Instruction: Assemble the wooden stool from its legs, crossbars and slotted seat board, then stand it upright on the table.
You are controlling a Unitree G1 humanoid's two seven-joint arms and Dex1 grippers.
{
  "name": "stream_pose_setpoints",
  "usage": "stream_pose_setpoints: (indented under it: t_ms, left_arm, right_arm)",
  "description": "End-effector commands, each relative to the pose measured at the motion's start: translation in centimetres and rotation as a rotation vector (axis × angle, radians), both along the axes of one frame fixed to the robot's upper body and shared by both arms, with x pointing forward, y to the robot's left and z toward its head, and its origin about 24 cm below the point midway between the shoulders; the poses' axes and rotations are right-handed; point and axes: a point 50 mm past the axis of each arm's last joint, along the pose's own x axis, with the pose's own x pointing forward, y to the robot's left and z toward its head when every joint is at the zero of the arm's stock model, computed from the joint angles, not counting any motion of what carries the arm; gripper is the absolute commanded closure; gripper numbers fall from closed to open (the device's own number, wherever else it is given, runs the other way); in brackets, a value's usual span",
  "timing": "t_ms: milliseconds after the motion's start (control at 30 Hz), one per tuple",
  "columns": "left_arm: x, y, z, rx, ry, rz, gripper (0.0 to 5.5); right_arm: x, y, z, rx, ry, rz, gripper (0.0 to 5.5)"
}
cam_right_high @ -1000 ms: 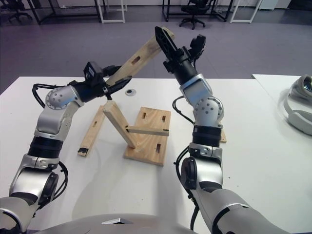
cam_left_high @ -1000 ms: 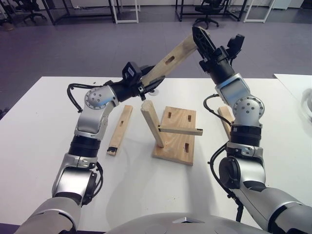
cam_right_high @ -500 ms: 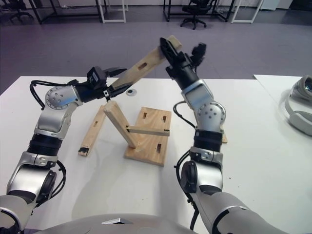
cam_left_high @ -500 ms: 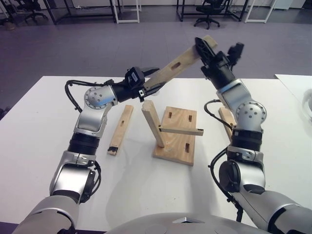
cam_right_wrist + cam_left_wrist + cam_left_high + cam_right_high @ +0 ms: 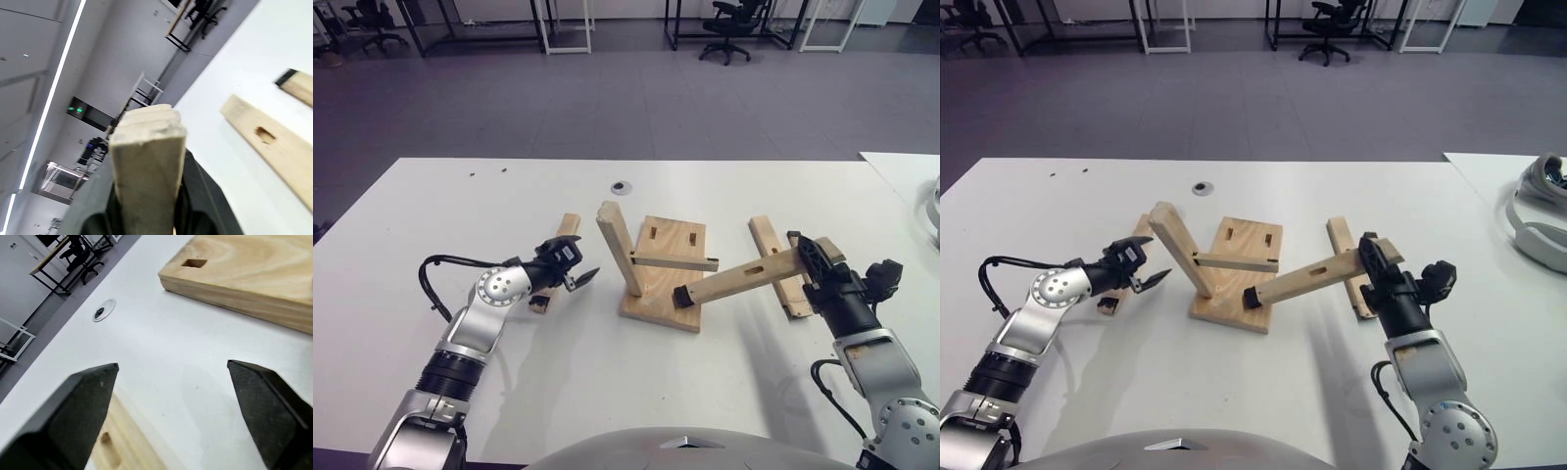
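Observation:
The slotted seat board lies flat mid-table. One leg stands tilted in it, with a crossbar running from that leg over the board. My right gripper is shut on the upper end of a second leg, seen close in the right wrist view; this leg's black-capped lower end rests on the board's near right corner. A third leg lies flat behind it. My left gripper is open and holds nothing, low over the table beside a fourth leg left of the board.
A round grommet sits in the table behind the board. A white headset lies on the neighbouring table at the far right. Bare tabletop stretches along the front and on the left.
Both arms came down from high above the board. The left gripper let go of the raised leg and dropped to the table. The right gripper lowered that leg until its capped end met the board.

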Motion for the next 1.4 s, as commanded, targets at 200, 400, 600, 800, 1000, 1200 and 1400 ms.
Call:
stream_pose_setpoints:
  t_ms: [200, 400, 600, 800, 1000, 1200, 1400]
  left_arm:
    - [-0.7, -1.7, -0.1, -0.033, 0.047, -0.021, 1.4]
    - [-1.3, -2.7, 0.7, -0.076, 0.067, -0.052, 1.4]
    - [-1.6, -4.5, 2.2, -0.169, 0.076, -0.089, 1.4]
    - [-1.6, -6.1, 3.3, -0.239, 0.078, -0.114, 1.4]
    - [-1.3, -7.0, 4.8, -0.315, 0.06, -0.134, 1.4]
    - [-1.4, -7.6, 5.4, -0.322, 0.057, -0.176, 1.4]
    - [-1.5, -9.6, 6.8, -0.389, 0.041, -0.233, 1.4]
  right_arm:
    - [0.8, -0.4, 0.6, -0.262, 0.106, -0.055, 4.5]
    - [1.2, -0.8, 1.9, -0.554, 0.071, -0.11, 4.47]
    - [2.5, 0.3, 3.7, -0.728, -0.046, -0.073, 4.47]
    - [3.1, 1.2, 1.3, -0.739, 0.042, -0.028, 4.49]
    - [2.6, 2.2, -1.2, -0.789, 0.157, 0.072, 4.49]
    - [4.1, 1.7, -0.3, -0.817, 0.124, 0.118, 4.12]
    - [3.6, 3.3, -2.0, -0.894, 0.144, 0.313, 3.01]
